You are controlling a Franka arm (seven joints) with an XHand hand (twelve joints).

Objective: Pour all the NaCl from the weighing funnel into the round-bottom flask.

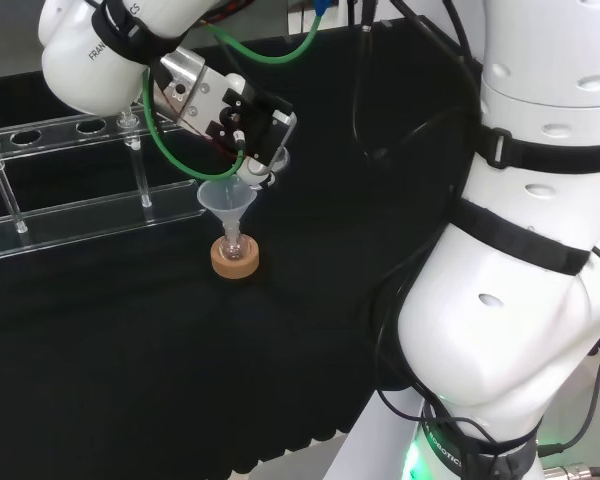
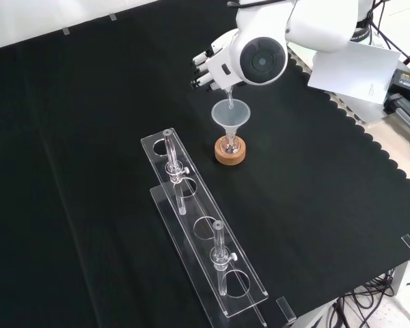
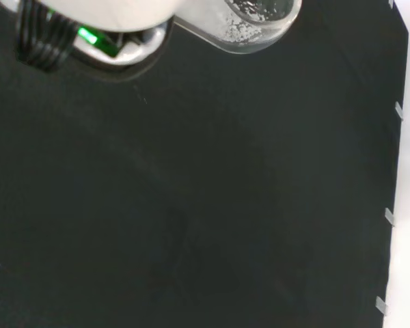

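Some white grains cling inside the weighing funnel [image 3: 249,24], so pouring is judged unfinished. The robot hand [image 1: 242,120] grips it, tilted, spout over a plastic funnel [image 2: 230,115] seated in the round-bottom flask [image 2: 230,145] on its cork ring [image 1: 234,258], mid-desk.

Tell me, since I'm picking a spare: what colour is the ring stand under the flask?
Light tan, cork-coloured ring stand; the front view shows it best.

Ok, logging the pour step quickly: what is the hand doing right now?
Hand: shut on the weighing funnel, tipped over the plastic funnel.
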